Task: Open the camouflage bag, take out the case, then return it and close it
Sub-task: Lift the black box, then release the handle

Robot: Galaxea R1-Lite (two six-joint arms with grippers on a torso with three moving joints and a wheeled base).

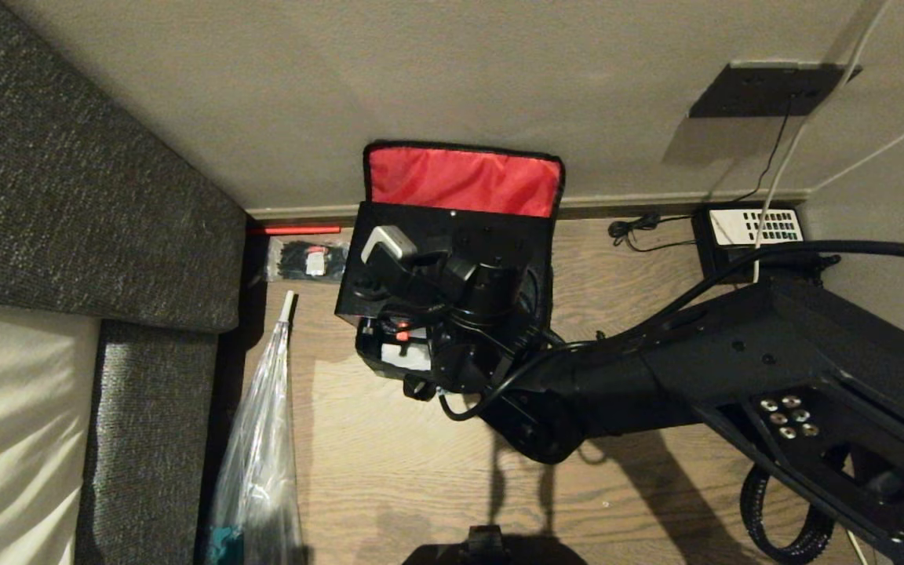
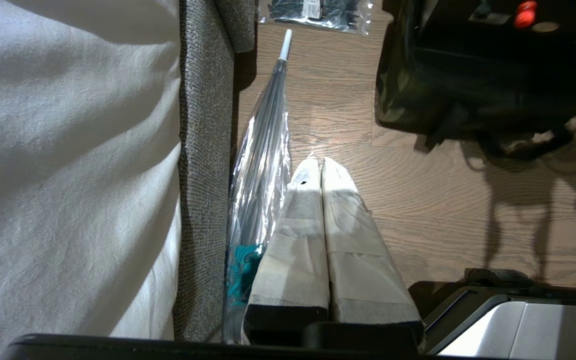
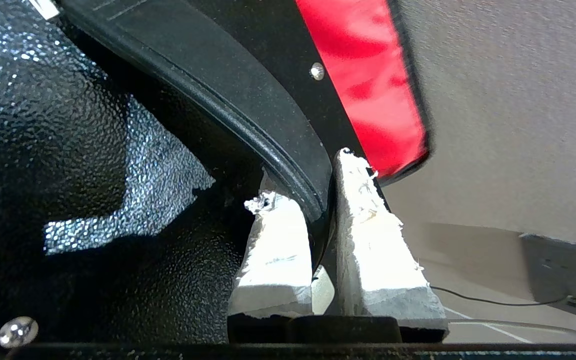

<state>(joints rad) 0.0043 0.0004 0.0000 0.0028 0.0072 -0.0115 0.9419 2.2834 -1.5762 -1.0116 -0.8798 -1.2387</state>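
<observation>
**Right gripper pinching the case handle, bag flap open**

The case (image 1: 452, 251), 1 flat black box w/ pebbled finish, sits at the mouth of the camouflage bag (image 1: 464, 179); the bag's red-lined flap stands up against the wall behind it. In the head view the right arm covers the case's near half, so whether its base rests inside the bag or clear of it can't be told. The right gripper (image 3: 320, 220) has its 2 white-padded fingers (image 3: 368, 240) clamped on the case's black strap handle (image 3: 248, 115), which runs between the pads; the case surface lies just beside one finger, the red lining just past the tip of the other. 2 silver screws show on the case in the right wrist view; the rest is cut off by the frame edges.

The bag's camo fabric shows only in the left wrist view, dark & hard to make out, partly cut off at the frame edge.

Left gripper (image 2: 320, 165): parked over the wood floor, 2 taped fingers pressed together, holding nothing. Just beside them lies 1 clear folded umbrella (image 2: 263, 165) along the grey sofa (image 2: 203, 150). Beyond the fingertips, 1 clear packet of black cable ties (image 2: 318, 10), cropped.

By the wall: 1 black telephone (image 1: 750, 231) w/ white keypad, 1 black wall plate (image 1: 766, 88), a red stick (image 1: 295, 230) half hidden by the sofa.
</observation>
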